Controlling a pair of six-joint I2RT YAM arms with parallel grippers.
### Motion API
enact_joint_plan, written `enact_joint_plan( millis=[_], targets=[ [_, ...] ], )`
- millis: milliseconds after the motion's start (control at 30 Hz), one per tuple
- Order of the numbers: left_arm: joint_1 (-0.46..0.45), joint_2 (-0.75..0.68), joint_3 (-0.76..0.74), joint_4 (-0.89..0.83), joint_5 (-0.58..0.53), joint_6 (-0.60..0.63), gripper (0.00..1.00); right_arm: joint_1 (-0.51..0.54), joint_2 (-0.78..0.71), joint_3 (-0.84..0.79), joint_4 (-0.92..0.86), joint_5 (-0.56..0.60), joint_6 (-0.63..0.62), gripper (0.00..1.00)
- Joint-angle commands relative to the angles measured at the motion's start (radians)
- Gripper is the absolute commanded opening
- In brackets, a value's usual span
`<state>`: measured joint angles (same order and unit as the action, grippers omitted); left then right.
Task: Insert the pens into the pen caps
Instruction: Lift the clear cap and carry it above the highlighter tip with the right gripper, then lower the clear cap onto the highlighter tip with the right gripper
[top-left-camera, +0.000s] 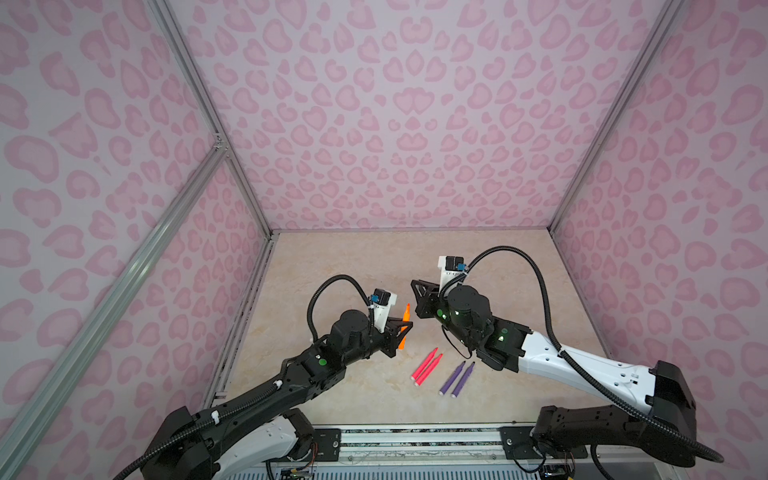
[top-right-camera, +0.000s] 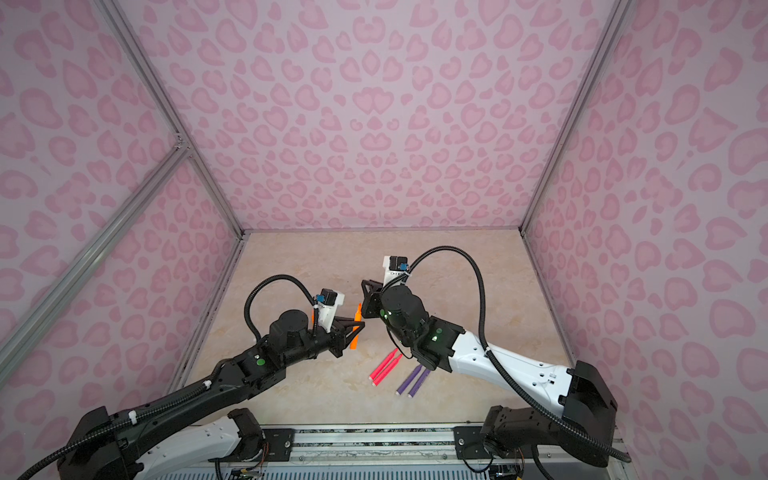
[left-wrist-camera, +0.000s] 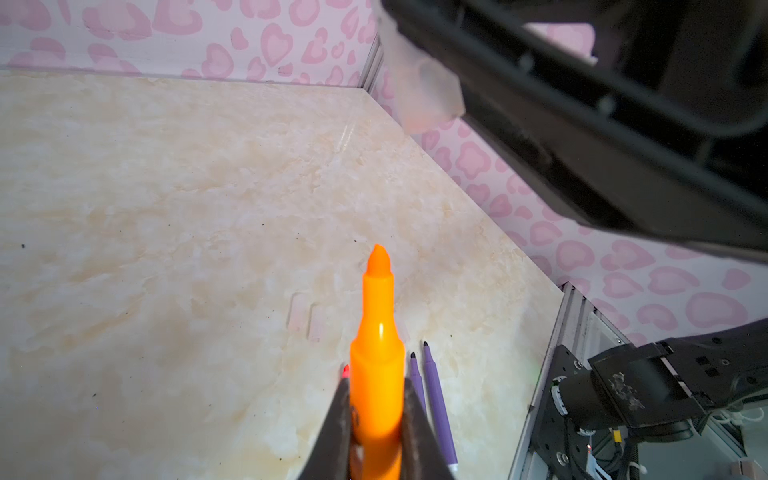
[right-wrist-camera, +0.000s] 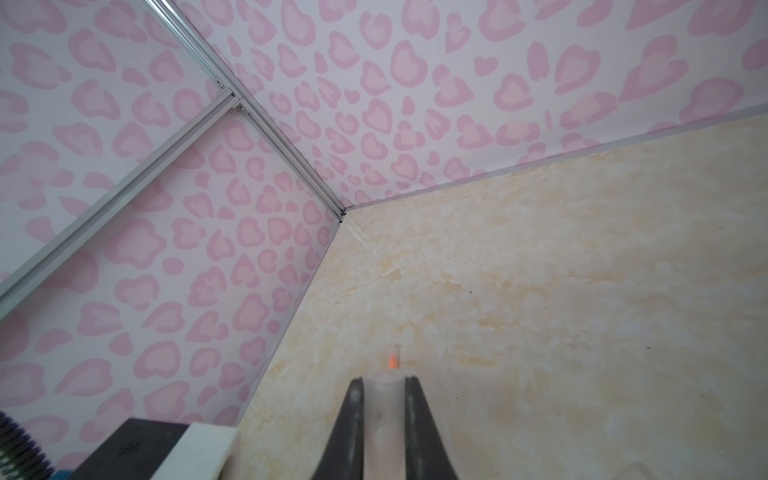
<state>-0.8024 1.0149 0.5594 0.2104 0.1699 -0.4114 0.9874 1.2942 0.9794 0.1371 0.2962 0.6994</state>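
Observation:
My left gripper (left-wrist-camera: 376, 382) is shut on an orange pen (left-wrist-camera: 378, 332), whose pointed tip sticks up past the jaws. Both top views show that pen (top-left-camera: 406, 316) (top-right-camera: 357, 313) lifted above the table in the left gripper (top-left-camera: 405, 328) (top-right-camera: 357, 326). My right gripper (right-wrist-camera: 382, 380) is shut on a clear pen cap (right-wrist-camera: 382, 403). It hangs just right of the pen (top-left-camera: 415, 301) (top-right-camera: 363, 299), with a small gap between them. The left wrist view shows that cap (left-wrist-camera: 424, 87) above and beyond the pen tip. Two faint clear caps (left-wrist-camera: 299, 311) lie on the table.
Two pink-red pens (top-left-camera: 426, 365) (top-right-camera: 385, 365) and two purple pens (top-left-camera: 457, 378) (top-right-camera: 412, 380) (left-wrist-camera: 432, 395) lie side by side on the beige table near the front. A small orange bit (right-wrist-camera: 392, 360) shows on the table beyond the held cap. Patterned walls close three sides.

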Motion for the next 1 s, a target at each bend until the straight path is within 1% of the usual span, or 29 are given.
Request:
enact_joint_plan(
  millis=[0,500,867,967],
  targets=[
    [0.001,-0.009,0.007,0.027,-0.022,0.0,0.03,0.013,0.019,0.008,0.041,0.031,0.0,0.0],
    [0.002,-0.011,0.009,0.018,-0.043,-0.003,0.03,0.04,0.08,0.006,0.054,0.031,0.034,0.0],
    [0.001,-0.029,0.0,0.01,-0.089,-0.007,0.03,0.065,0.103,-0.007,0.065,0.04,0.044,0.0],
    [0.002,-0.04,-0.006,0.008,-0.118,-0.019,0.03,0.065,0.102,-0.011,0.064,0.043,0.046,0.0]
  ],
)
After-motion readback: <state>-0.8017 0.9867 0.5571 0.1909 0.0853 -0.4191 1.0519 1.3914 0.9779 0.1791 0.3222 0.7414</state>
